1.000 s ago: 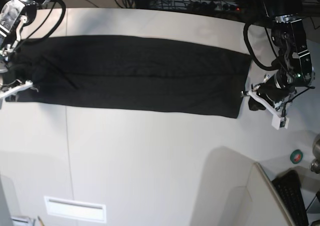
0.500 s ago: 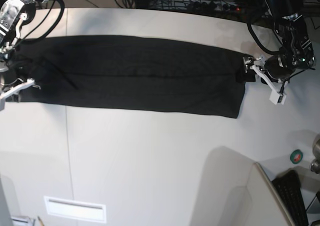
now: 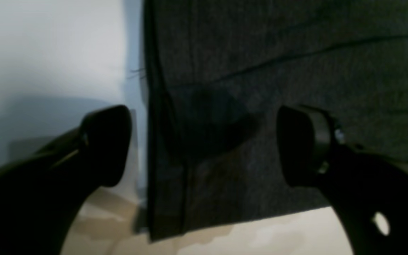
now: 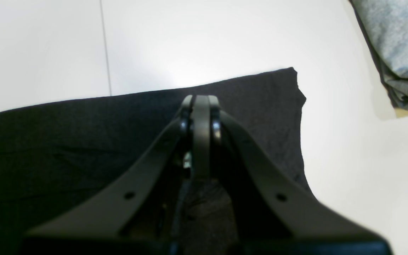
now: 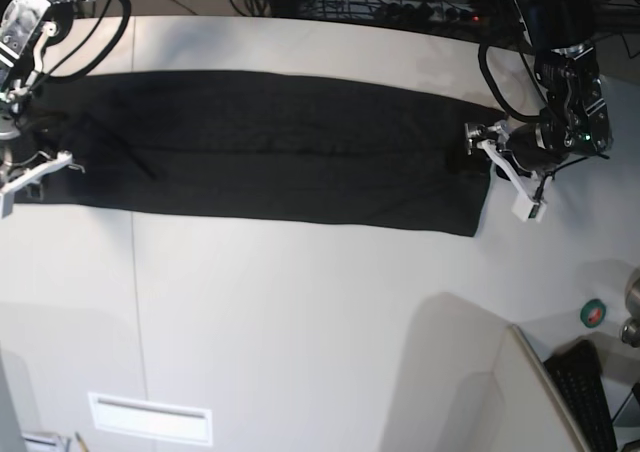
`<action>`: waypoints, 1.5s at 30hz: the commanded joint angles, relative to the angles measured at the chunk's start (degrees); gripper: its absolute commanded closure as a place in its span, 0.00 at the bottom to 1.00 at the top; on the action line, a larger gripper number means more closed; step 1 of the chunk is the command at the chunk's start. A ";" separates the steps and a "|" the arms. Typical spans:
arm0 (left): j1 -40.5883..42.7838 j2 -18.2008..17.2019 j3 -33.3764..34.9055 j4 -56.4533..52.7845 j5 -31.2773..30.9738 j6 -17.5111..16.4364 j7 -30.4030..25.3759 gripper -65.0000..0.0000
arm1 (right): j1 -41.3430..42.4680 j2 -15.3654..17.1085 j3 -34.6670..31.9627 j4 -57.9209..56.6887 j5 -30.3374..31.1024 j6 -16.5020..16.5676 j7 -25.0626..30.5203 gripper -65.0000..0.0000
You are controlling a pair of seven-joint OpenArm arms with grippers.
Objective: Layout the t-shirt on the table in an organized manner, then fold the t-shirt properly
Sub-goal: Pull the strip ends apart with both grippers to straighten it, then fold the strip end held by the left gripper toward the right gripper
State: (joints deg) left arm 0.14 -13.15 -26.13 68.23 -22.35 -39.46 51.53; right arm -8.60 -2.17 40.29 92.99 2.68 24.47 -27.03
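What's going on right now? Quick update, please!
Left gripper open, straddling the t-shirt edge. Right gripper shut over the other end. Shirt in a long strip on the table.

The left wrist view is blurred: the t-shirt (image 3: 260, 106) shows no print, and its cloth runs off at twelve and three o'clock. In the base view the right gripper (image 5: 22, 172) is cut off at nine o'clock. A grey cloth (image 4: 398, 46) is cropped at two o'clock; what it is, unclear.
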 commanded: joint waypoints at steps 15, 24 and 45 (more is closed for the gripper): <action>-2.30 -2.63 -0.02 -8.23 -0.38 -0.41 -3.22 1.00 | 0.47 0.55 0.10 0.94 0.53 0.10 1.40 1.00; -2.91 -8.70 -0.64 -14.73 -0.55 -0.41 -14.91 1.00 | 0.29 0.55 0.45 1.12 0.53 0.10 1.40 1.00; 14.67 -0.70 16.06 34.06 -0.38 14.98 -4.36 1.00 | -0.50 0.64 0.10 1.21 0.53 0.10 1.40 1.00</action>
State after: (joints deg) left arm 15.09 -13.45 -9.80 101.14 -22.11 -24.18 47.92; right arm -9.58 -2.07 40.27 93.32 2.72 24.49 -26.98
